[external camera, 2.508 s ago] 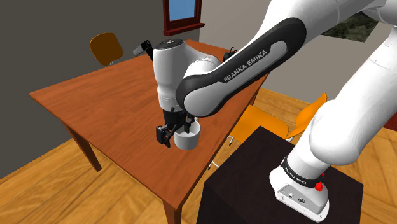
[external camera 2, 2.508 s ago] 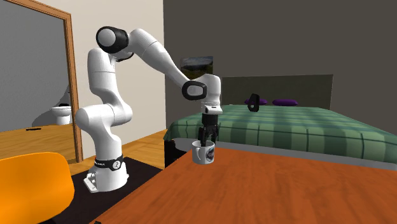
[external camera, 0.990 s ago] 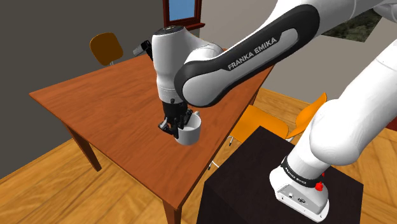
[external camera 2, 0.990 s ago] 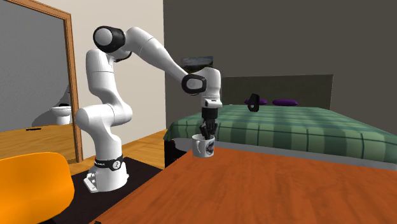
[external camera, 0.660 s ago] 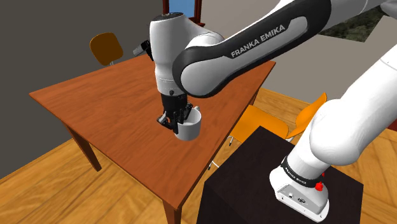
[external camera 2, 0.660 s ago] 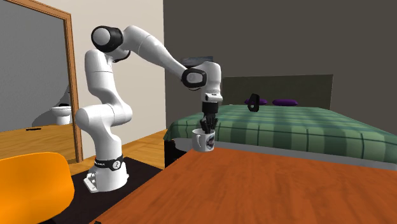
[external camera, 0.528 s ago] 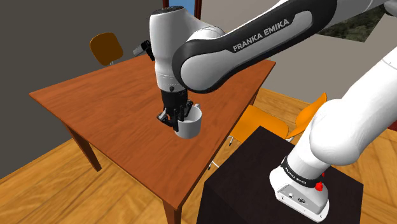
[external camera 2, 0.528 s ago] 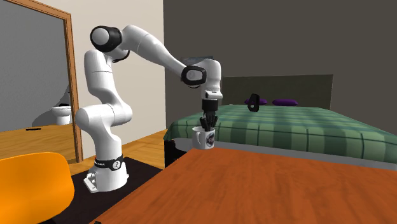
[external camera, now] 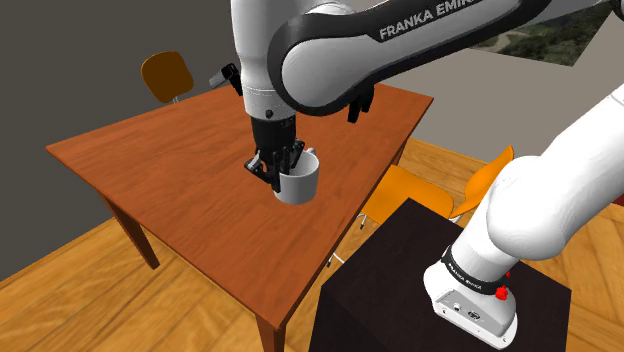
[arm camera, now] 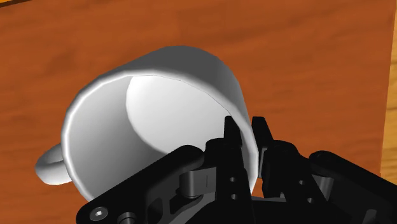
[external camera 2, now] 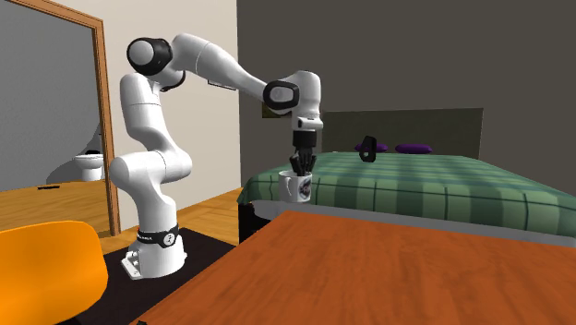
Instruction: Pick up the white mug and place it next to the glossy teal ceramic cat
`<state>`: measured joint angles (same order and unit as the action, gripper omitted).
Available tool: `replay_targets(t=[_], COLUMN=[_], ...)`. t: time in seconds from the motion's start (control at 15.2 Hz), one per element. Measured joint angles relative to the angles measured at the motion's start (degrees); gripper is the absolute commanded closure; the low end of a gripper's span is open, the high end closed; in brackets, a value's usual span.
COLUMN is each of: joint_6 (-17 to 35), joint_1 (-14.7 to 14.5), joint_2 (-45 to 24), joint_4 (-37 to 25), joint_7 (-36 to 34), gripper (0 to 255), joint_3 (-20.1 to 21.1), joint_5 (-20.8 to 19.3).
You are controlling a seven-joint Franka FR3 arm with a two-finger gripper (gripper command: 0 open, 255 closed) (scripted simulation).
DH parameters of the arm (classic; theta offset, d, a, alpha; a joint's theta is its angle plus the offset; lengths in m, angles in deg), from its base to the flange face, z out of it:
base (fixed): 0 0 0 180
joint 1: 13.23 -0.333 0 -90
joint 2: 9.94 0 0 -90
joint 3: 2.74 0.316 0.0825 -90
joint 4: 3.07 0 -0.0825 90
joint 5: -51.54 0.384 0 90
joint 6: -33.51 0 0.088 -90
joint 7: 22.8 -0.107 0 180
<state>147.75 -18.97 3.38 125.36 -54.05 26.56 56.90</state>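
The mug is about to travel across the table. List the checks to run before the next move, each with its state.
1. Claw shut across the mug wall: ok.
2. Mug lifted off the table: ok.
3. Mug empty: ok.
4. Handle away from the claw: ok.
5. Dark shape near the table's far corner is the cat: cannot tell.

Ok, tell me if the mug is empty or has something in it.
Empty. In the wrist view the mug has a bare white inner wall and bottom. The gripper clasps its rim, one finger inside.
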Motion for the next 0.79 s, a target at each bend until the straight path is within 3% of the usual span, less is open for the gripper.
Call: replay_targets(t=[0.79], joint_6=[-9.2], joint_1=[0.1], joint_2=[2.0], joint_4=[-7.3], joint_7=[0.7], gripper=[255], joint_3=[-1.1], joint_5=[0.4])
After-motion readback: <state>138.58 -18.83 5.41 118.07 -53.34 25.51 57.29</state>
